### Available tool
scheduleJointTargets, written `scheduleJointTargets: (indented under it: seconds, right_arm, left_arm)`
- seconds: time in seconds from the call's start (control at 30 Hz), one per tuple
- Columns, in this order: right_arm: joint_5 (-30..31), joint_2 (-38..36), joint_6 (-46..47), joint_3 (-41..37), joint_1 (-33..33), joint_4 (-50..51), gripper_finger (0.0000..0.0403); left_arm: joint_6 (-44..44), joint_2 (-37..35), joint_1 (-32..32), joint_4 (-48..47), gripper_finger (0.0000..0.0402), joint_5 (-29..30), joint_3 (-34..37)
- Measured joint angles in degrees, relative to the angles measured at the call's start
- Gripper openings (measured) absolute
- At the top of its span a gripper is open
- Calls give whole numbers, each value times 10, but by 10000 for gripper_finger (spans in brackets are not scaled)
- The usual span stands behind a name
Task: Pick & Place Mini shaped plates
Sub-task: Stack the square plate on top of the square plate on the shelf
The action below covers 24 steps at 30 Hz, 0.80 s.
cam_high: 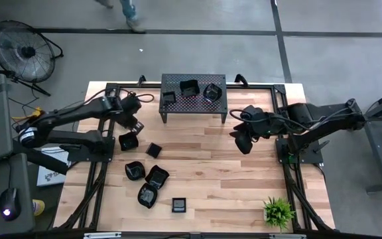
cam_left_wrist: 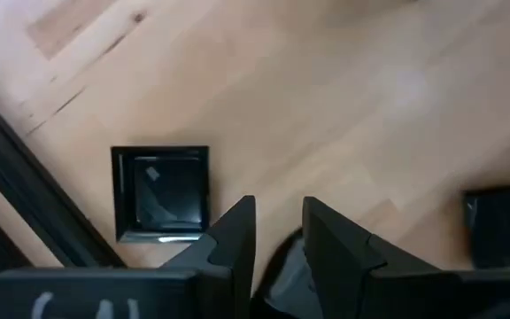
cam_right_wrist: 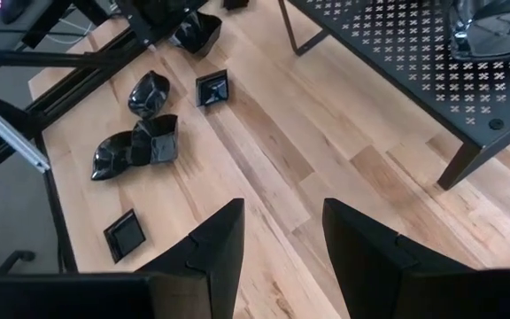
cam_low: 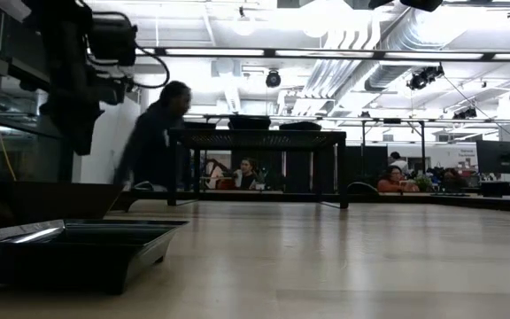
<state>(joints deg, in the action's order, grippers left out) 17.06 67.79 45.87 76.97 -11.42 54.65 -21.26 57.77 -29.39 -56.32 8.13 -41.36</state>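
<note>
Several mini shaped plates, small glossy black dishes, lie on the wooden table: one [cam_high: 128, 140] beside my left gripper, a small square one [cam_high: 153, 149], a cluster [cam_high: 146, 176] and a flat square one [cam_high: 179, 204] near the front. Three more [cam_high: 190, 87] sit on the black perforated stand [cam_high: 178, 106]. My left gripper [cam_high: 134, 124] points down over the table's left part. Its fingers [cam_left_wrist: 237, 230] stand a narrow gap apart, with bare wood between the tips, beside a square plate [cam_left_wrist: 160, 193]. My right gripper [cam_high: 239, 138] hangs open above the table's right half, with nothing between its fingers [cam_right_wrist: 224, 235].
The stand stands on legs at the far middle. Black frame rails [cam_high: 101, 179] run along both sides of the table. A small green plant [cam_high: 278, 211] stands at the near right corner. People show in the room beyond the table [cam_low: 153, 133]. Bare wood lies between the arms.
</note>
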Motion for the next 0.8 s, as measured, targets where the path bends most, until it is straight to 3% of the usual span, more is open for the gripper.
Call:
scheduleJointTargets:
  seconds: [0.47, 0.8]
  right_arm:
    - [19, 0, 6, 0, 0, 0, 149]
    - [19, 0, 6, 0, 2, 0, 149]
  left_arm:
    - [-16, 66, -2, 24, 92, 77, 35]
    - [-16, 138, -2, 53, 92, 90, 36]
